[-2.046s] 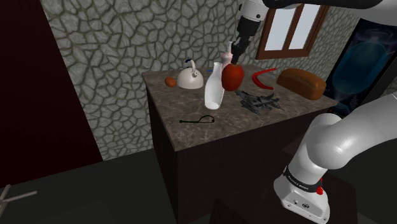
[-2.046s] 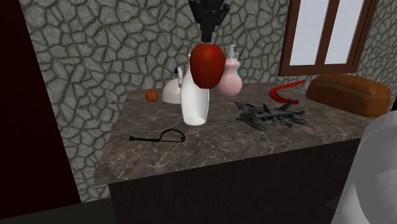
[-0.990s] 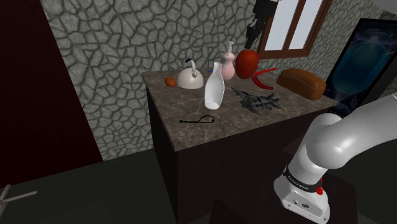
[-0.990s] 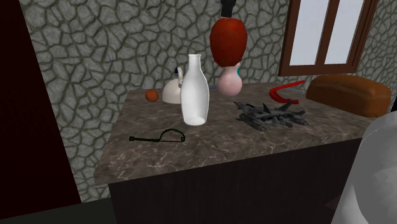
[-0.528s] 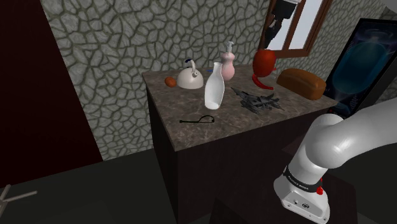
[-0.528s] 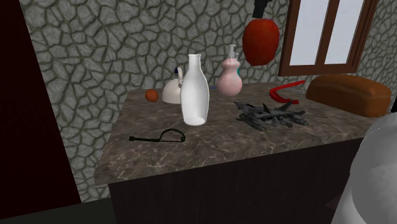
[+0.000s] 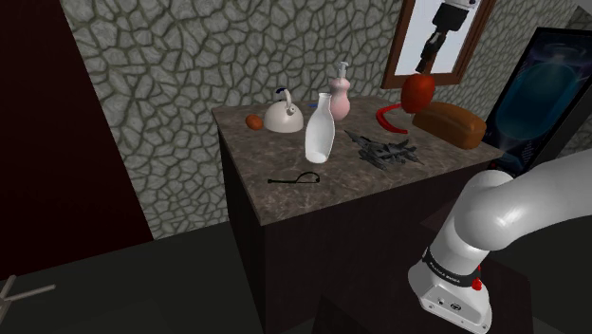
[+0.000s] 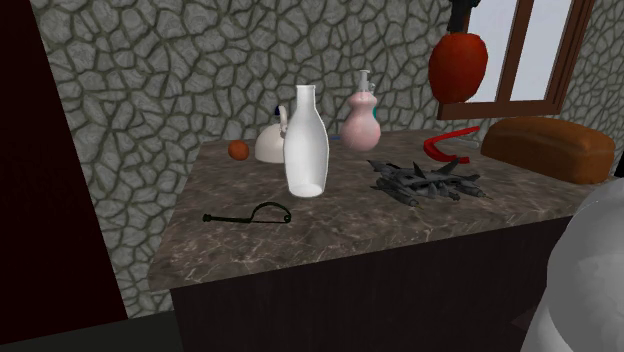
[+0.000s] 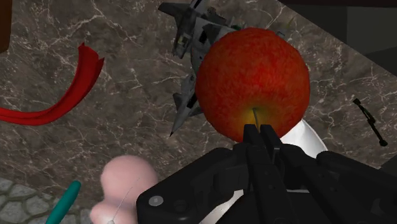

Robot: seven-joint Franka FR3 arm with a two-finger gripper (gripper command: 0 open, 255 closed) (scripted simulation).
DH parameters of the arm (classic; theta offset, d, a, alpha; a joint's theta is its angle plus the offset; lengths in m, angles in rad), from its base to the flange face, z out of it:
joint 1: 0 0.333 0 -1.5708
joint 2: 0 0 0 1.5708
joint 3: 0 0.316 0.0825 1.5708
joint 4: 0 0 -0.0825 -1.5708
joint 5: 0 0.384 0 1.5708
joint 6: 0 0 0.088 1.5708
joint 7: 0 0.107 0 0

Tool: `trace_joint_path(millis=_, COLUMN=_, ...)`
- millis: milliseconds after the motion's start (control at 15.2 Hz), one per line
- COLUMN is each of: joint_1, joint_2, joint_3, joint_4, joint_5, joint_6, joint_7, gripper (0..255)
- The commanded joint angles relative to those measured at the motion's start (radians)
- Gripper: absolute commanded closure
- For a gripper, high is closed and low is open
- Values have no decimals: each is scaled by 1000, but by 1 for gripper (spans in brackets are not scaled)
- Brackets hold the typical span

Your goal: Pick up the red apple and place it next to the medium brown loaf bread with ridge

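One red apple (image 7: 418,91) hangs above the bench (image 7: 261,152) near the brown loaf (image 7: 450,123) in the shoulder view; second exterior view, it floats high over a red strip (image 8: 447,140); wrist view, jaws pinch it at the stem

A wall of grey, irregular stones (image 7: 171,76) stands behind the dark marbled surface (image 7: 275,152). A brown-framed window (image 8: 550,50) is set in it above the surface's far corner. A dark red panel (image 7: 57,123) rises beside the surface, and the floor (image 7: 123,285) below it lies dim.
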Motion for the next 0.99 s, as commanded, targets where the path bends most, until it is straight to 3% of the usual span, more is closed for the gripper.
trace_joint_path(millis=0, joint_1=-3, joint_2=8, joint_3=-43, joint_4=26, joint_5=-14, joint_6=-10, joint_7=-50, gripper=255)
trace_joint_path(millis=528, joint_1=8, joint_2=72, joint_3=-245, joint_4=156, joint_5=-53, joint_6=-35, joint_7=-256, gripper=255)
trace_joint_path(millis=924, joint_1=65, joint_2=170, joint_3=-450, joint_4=306, joint_5=-43, joint_6=-53, joint_7=-428, gripper=255)
